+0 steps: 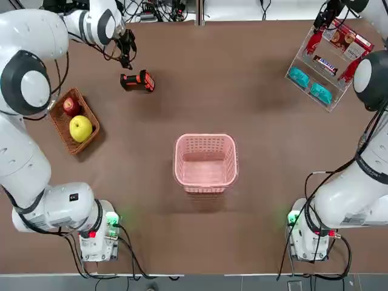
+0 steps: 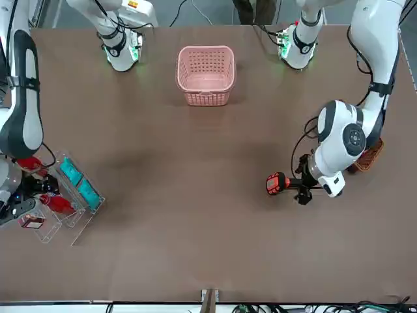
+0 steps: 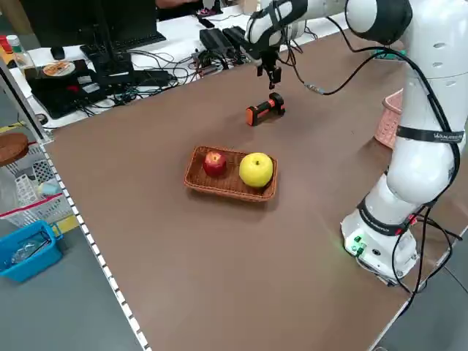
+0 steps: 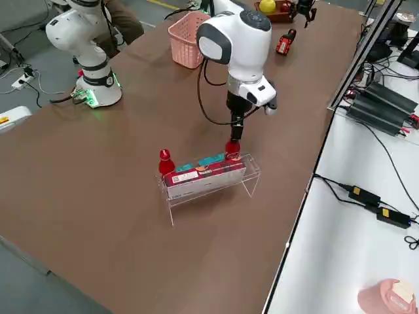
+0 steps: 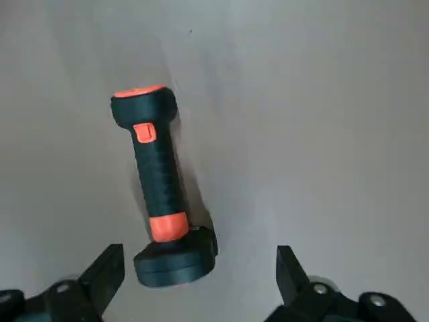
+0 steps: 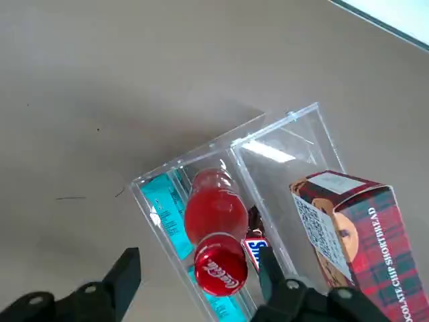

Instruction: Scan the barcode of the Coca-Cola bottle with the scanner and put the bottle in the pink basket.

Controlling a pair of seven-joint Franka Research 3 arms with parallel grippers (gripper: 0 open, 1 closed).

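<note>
A Coca-Cola bottle (image 6: 213, 231) stands upright in a clear rack (image 6: 288, 144) at the table's far right corner. My right gripper (image 6: 198, 278) hangs over it, open, a finger on each side of the red cap, one finger (image 6: 273, 272) nearly touching it. From overhead the right gripper (image 1: 322, 21) is above that bottle (image 1: 313, 41). A second like bottle (image 1: 348, 70) stands in the same rack. The black and orange scanner (image 1: 138, 80) lies on the table at the far left. My left gripper (image 1: 125, 53) hovers open just beyond it. The pink basket (image 1: 206, 139) sits mid-table.
A brown wicker basket (image 1: 60, 124) holding a red apple (image 1: 71, 106) and a yellow apple (image 1: 80, 128) sits at the left edge. The rack also holds teal packets (image 1: 309, 85), a snack bar (image 1: 325, 64) and a cookie box (image 6: 348, 225). Cables and a monitor lie beyond the far edge.
</note>
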